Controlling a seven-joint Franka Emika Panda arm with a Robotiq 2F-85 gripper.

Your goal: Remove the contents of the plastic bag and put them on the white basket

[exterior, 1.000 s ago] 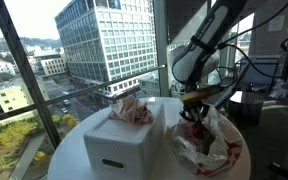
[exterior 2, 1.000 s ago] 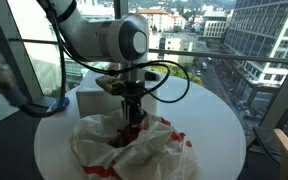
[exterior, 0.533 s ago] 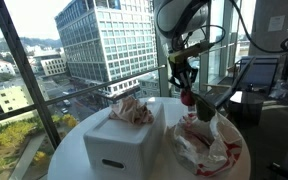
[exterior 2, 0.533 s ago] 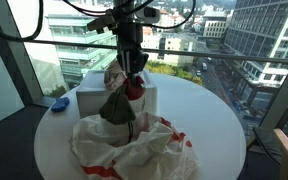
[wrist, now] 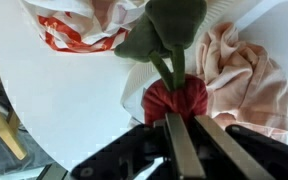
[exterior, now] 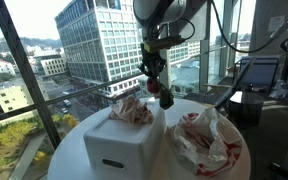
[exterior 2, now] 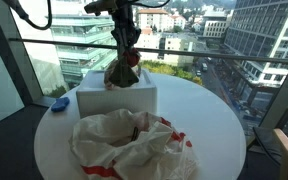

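Jaws pinch the red bulb of a plush radish (wrist: 176, 100), hanging above the rim of the white basket (exterior: 112, 150); looks light and squashy, leaves floppy, so the bulb gives the firmest hold

The arm (exterior: 164, 12) is white with dark joints, black cables (exterior: 216, 25) and a black tool (exterior: 155, 86).

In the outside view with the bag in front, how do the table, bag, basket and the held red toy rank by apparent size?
1. table
2. bag
3. basket
4. toy
The bag sits nearer the camera, so bag versus basket is unsure.
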